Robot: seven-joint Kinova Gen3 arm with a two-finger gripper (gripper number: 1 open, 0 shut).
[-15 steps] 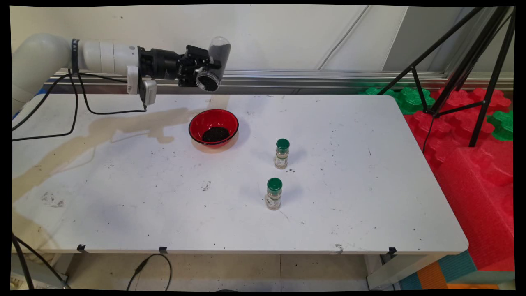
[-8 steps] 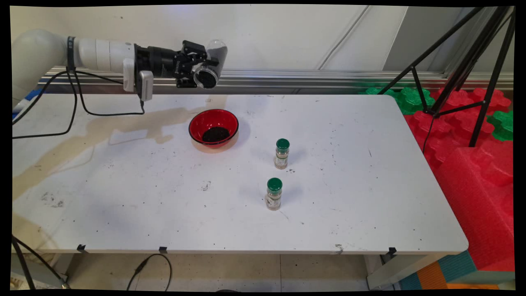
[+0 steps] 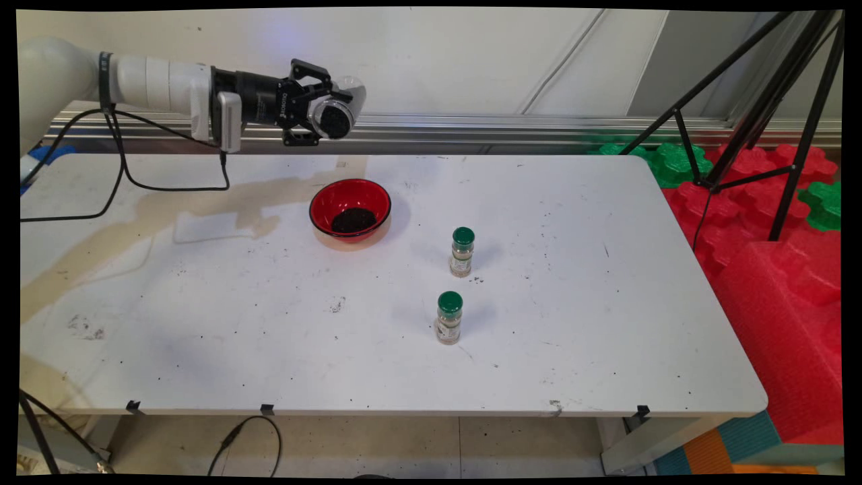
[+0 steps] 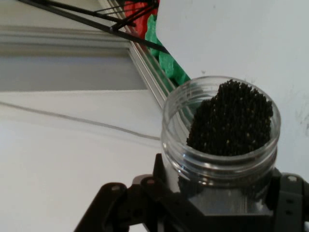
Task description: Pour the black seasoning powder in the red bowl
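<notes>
While it hangs high above the red bowl (image 3: pixel 350 205), the claw (image 3: pixel 322 119) grips an open jar (image 4: pixel 223 140) of black grains.

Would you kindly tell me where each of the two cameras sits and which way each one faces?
Main view: fixed above the table's near side, looking down across the white table to the wall; the white arm reaches in from the upper left, its gripper above the red bowl and two green-capped jars.
Hand view: on the hand, looking along the gripper; its black linkage rises from the bottom edge.
Shared: the clear jar of black grains, clamped in the gripper.
</notes>
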